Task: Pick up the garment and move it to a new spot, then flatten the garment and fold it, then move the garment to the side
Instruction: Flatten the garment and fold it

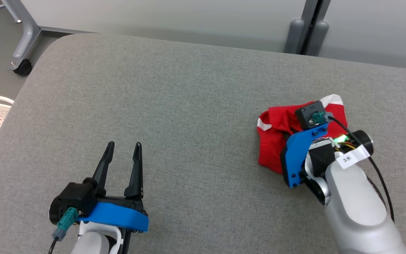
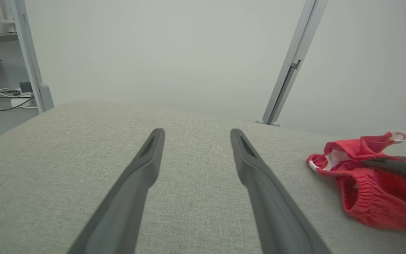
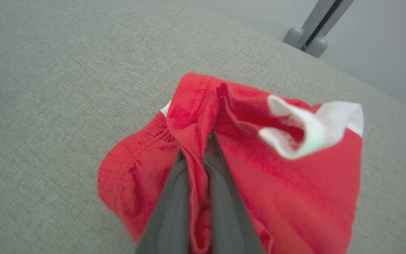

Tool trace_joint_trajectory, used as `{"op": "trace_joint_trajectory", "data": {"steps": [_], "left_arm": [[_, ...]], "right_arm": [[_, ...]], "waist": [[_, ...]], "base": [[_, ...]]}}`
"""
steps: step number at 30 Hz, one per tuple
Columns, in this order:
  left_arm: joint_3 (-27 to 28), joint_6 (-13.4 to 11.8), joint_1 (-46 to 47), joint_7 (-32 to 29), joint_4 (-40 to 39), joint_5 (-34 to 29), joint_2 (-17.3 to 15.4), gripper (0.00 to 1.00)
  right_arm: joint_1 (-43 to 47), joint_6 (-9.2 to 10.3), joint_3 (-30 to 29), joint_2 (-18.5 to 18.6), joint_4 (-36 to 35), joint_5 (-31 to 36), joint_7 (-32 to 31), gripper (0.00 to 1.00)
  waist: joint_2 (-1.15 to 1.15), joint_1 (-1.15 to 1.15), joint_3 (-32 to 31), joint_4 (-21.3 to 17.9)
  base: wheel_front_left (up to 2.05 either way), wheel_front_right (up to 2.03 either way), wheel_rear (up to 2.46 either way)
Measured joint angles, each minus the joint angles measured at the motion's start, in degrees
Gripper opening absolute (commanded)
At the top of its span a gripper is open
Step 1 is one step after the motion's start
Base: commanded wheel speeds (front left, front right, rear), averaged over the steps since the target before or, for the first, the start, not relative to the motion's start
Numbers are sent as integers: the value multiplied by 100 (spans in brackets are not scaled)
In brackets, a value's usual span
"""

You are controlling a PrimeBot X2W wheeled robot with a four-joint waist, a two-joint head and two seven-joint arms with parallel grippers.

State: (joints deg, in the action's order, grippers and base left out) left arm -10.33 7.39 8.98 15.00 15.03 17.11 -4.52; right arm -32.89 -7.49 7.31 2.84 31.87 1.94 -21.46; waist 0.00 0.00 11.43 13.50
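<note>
Right gripper (image 3: 196,148) is pinched tight on a fold of the crumpled red fabric garment with white trim (image 3: 294,183), which bunches around its fingers on the grey woven tabletop (image 1: 189,106); maybe partly lifted, hard to say. Left gripper (image 1: 124,143) sits well off to its left, fingers spread, holding nothing.

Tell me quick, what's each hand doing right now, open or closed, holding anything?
Left hand: open, holding nothing.
Right hand: closed on a fold of the crumpled red fabric garment with white trim.
</note>
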Motion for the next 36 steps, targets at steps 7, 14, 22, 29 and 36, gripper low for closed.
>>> {"op": "trace_joint_trajectory", "data": {"steps": [7, 14, 22, 29, 36], "left_arm": [[21, 0, -28, 0, 11, 40, -7, 100], [60, 0, -63, -1, 14, 48, -33, 100], [187, 0, -168, 0, -76, -4, -47, 100], [81, 1, -162, 0, -100, -22, -38, 100], [188, 0, -218, 0, -103, -91, -76, 100]], "right_arm": [[-30, 0, 716, 1, 211, -1216, 100, 100], [20, 0, 1396, -7, -481, -3162, 443, 100], [261, 0, 198, 237, -1146, -2154, 1185, 100], [1014, 0, -1236, 466, -1246, -722, 1817, 100], [1923, 0, -2082, 88, -1647, -385, 2765, 100]], "waist": [[0, 0, -65, 36], [0, 0, -174, -97], [0, 0, -235, -345], [0, 0, -269, -378], [0, 0, -438, -491]], "base": [[0, 0, 0], [0, 0, 0], [0, 0, 0], [0, 0, 0], [0, 0, 0]]}}
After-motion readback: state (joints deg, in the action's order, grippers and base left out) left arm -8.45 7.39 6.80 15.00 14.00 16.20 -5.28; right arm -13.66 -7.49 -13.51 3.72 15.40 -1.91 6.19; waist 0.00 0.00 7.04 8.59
